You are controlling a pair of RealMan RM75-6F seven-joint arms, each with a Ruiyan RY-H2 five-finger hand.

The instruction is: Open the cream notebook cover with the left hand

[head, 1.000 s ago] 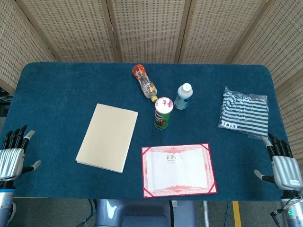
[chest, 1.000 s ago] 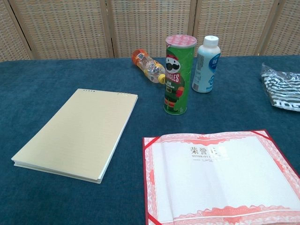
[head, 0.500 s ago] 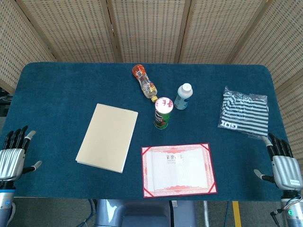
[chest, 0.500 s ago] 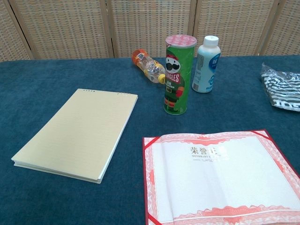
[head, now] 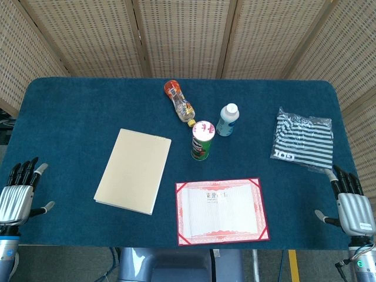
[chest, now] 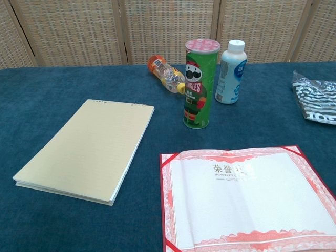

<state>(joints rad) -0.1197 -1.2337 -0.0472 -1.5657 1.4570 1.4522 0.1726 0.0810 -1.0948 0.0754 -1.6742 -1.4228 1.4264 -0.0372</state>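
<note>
The cream notebook (head: 134, 170) (chest: 89, 147) lies closed and flat on the blue table, left of centre, tilted slightly. My left hand (head: 17, 195) hovers at the table's front left corner, well to the left of the notebook, fingers spread and holding nothing. At the front right corner my right hand (head: 351, 205) is likewise spread and empty. Neither hand shows in the chest view.
A red-bordered certificate (head: 222, 210) lies at the front centre. A green chips can (head: 201, 141) stands right of the notebook, with a white bottle (head: 227, 120) and a lying orange-capped bottle (head: 180, 103) behind it. A striped bag (head: 303, 139) sits at the right.
My left hand has drifted slightly right, toward the notebook. The notebook and right hand have not moved.
</note>
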